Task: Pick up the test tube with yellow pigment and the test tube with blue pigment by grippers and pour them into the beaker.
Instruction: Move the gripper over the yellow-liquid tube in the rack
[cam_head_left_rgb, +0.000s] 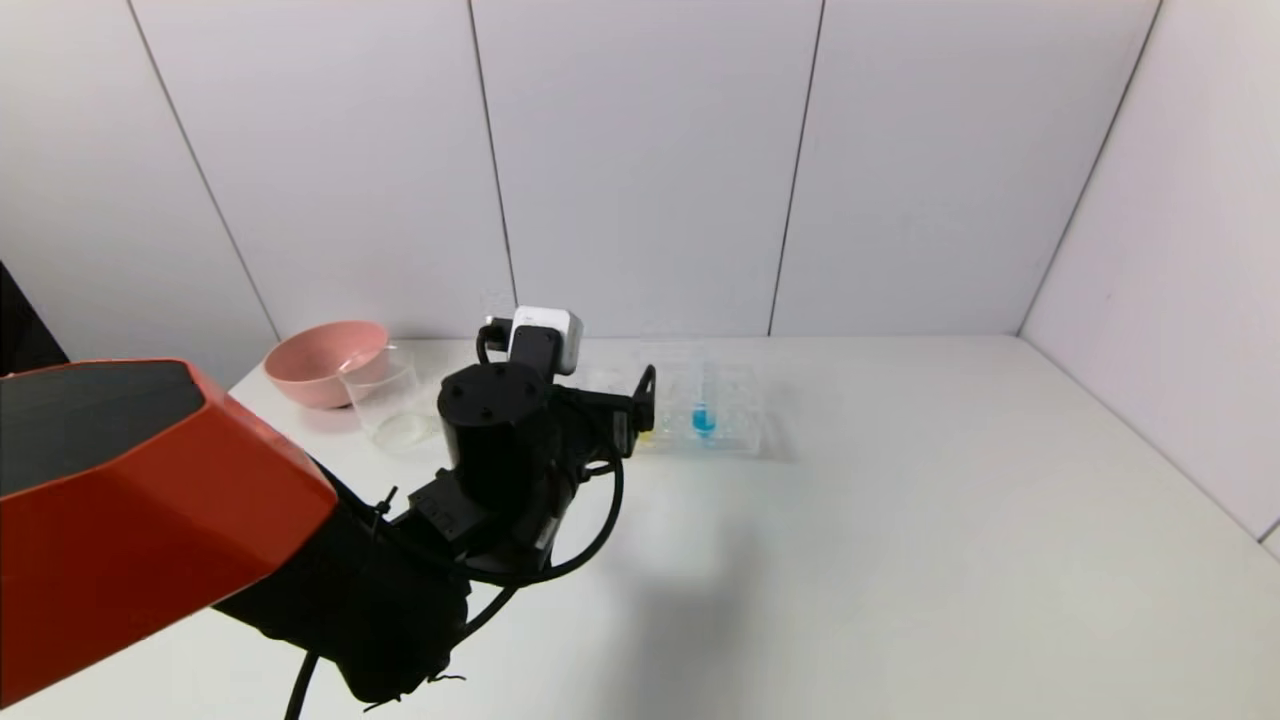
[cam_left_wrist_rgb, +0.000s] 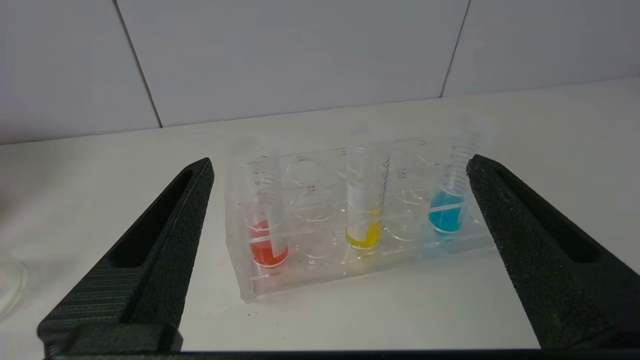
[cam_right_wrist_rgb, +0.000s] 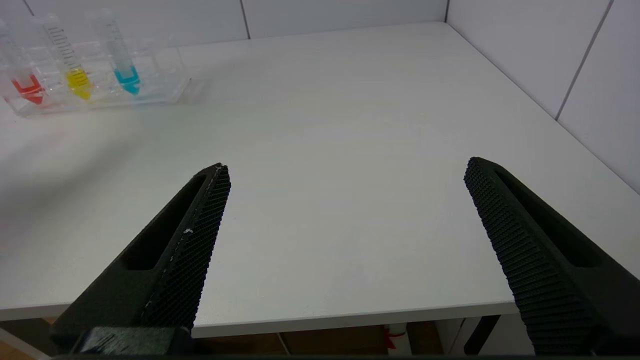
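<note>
A clear rack (cam_left_wrist_rgb: 310, 272) holds the test tube with yellow pigment (cam_left_wrist_rgb: 365, 232) in its middle and the test tube with blue pigment (cam_left_wrist_rgb: 446, 215) at one end, both upright. My left gripper (cam_left_wrist_rgb: 339, 164) hovers open just short of the rack, empty, with the yellow tube roughly centred between its fingers. From the head view its arm covers most of the rack, leaving the blue tube (cam_head_left_rgb: 703, 418) showing. The beaker (cam_head_left_rgb: 385, 402) stands left of that arm. My right gripper (cam_right_wrist_rgb: 345, 167) is open and empty over the table's near edge, far from the rack.
A red-tipped tube (cam_left_wrist_rgb: 268, 250) stands at the rack's other end. A pink bowl (cam_head_left_rgb: 325, 362) sits behind the beaker at the back left. White walls close the table at the back and right. Bare tabletop (cam_head_left_rgb: 900, 520) spreads to the right of the rack.
</note>
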